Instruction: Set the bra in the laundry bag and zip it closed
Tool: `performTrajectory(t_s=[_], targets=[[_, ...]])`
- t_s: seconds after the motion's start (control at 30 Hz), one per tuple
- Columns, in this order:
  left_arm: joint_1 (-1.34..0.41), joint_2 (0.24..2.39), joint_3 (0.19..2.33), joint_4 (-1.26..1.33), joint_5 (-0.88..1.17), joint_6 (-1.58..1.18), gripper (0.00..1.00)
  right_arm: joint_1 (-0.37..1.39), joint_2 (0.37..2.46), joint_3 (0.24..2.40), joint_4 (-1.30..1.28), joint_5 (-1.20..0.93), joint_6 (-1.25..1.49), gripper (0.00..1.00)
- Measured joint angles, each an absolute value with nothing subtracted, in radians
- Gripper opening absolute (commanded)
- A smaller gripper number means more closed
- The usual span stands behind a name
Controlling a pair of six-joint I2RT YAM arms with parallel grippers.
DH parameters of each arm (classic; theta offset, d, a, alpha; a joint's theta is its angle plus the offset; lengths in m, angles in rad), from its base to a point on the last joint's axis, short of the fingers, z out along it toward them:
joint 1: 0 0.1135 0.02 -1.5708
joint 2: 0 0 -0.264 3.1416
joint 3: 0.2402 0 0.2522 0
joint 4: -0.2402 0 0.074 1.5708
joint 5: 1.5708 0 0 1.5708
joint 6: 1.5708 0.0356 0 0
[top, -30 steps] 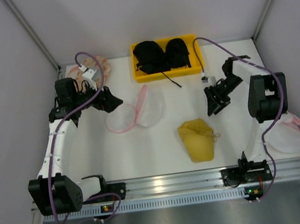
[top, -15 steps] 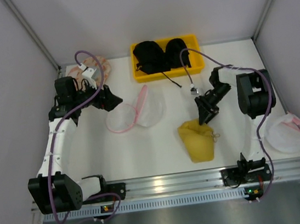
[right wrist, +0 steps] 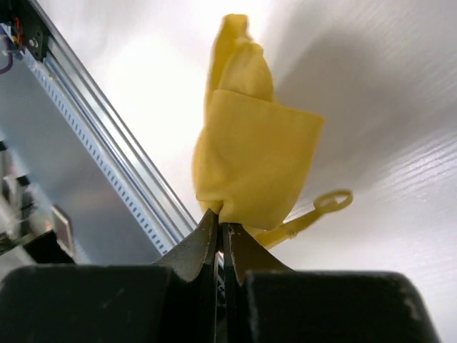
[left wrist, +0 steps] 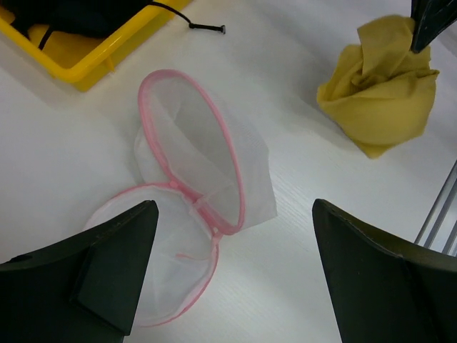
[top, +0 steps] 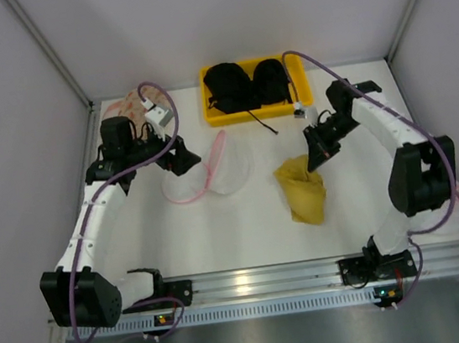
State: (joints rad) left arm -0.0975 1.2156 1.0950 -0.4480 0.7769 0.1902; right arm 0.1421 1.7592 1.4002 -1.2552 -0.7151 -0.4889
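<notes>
Right fingers (right wrist: 220, 230) are pinching shut on one edge of the bra (top: 304, 194), which is hanging crumpled below them, right of centre in the top view. Whether its lower end is touching the tabletop (top: 246, 233) cannot be told. Left fingers (top: 179, 158) are standing wide apart, gripping nothing, just beside the laundry bag (left wrist: 189, 164). The bag is lying unzipped left of centre, well apart from the bra. Black bras (top: 245, 85) are sitting in the yellow tray (top: 223, 120) at upper centre.

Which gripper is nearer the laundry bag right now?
Left. The left gripper hovers open right at the laundry bag's edge; the right gripper is well off to its other side, shut on the bra.
</notes>
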Motion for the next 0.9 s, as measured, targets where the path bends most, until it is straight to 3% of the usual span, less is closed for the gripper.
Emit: performTrajectory(t_s=[0.13, 0.23, 0.47, 0.73, 0.83, 0.87, 0.9], targets=[[-0.202, 1.205, 1.079, -0.452, 0.757, 0.263, 0.94, 0.240, 1.565, 1.409, -1.252, -0.672, -0.421, 0.00], [-0.291, 1.205, 1.071, -0.458, 0.734, 0.321, 0.95, 0.291, 1.547, 1.398, -1.258, -0.648, -0.390, 0.00], [-0.480, 1.213, 1.069, -0.464, 0.687, 0.428, 0.92, 0.248, 1.742, 1.399, -1.245, -0.582, -0.358, 0.00], [-0.691, 1.345, 1.081, -0.467, 0.599, 0.478, 0.89, 0.078, 1.914, 1.538, -1.232, -0.530, -0.430, 0.00], [-0.743, 1.433, 1.121, -0.461, 0.582, 0.452, 0.89, 0.047, 1.940, 1.539, -1.224, -0.512, -0.459, 0.27], [-0.752, 1.457, 1.132, -0.451, 0.578, 0.437, 0.87, 0.046, 1.943, 1.539, -1.223, -0.511, -0.464, 0.41], [-0.760, 1.485, 1.147, -0.436, 0.572, 0.413, 0.87, 0.048, 1.945, 1.539, -1.223, -0.513, -0.467, 0.43]])
